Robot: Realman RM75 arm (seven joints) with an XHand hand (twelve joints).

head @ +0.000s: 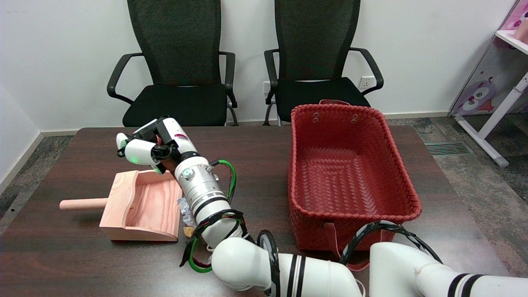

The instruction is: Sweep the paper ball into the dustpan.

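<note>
Head view: the robot hand hovers over the dustpan's far edge, fingers curled in, though I cannot tell what, if anything, it grips. The paper ball sits at the dustpan's open right side, half hidden under the forearm. A red basket stands right on the bench.

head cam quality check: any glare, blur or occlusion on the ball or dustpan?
Head view: sharp, even indoor light, no motion blur. Soft sheen on the dark table, no harsh glare. The right forearm hides most of the paper ball at the mouth of the dustpan. The right hand hangs above the pan's far edge; its grasp is unclear.
</note>
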